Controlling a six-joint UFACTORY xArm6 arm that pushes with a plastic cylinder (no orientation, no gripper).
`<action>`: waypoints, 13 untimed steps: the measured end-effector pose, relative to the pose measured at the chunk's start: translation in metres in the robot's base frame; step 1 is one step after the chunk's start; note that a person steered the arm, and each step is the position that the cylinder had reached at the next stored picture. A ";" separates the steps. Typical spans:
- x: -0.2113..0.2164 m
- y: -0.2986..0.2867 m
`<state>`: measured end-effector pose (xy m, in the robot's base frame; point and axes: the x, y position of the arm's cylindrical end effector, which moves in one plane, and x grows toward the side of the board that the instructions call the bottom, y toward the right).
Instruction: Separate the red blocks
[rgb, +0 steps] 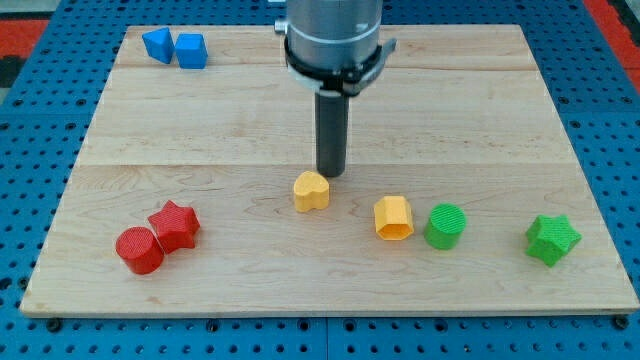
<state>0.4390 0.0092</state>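
My tip (331, 176), the lower end of the straight dark rod that serves as the end effector, is resting on the pale wooden tabletop (200, 120) near its middle. It has no jaws, so it is holding nothing. Just below it, almost touching, a yellow heart-shaped plastic block (311, 191) is lying. Further toward the view's right and a little lower, a yellow hexagonal plastic block (393, 218) is sitting just beside a green round plastic block (444, 226), and a green star-shaped plastic block (552, 239) is lying well apart beyond them. Far toward the view's top left of my tip, two blue plastic blocks (175, 47) are sitting side by side near the tabletop's corner; their exact shapes are hard to make out.

The red star-shaped plastic block (175, 225) and the red round plastic block (139, 249) are lying well to the view's lower left of my tip, touching each other, with the round one lower and further left. The yellow heart-shaped block is standing between them and my tip.
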 end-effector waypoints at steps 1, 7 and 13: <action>0.000 -0.011; 0.144 -0.145; 0.111 -0.232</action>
<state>0.5503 -0.2230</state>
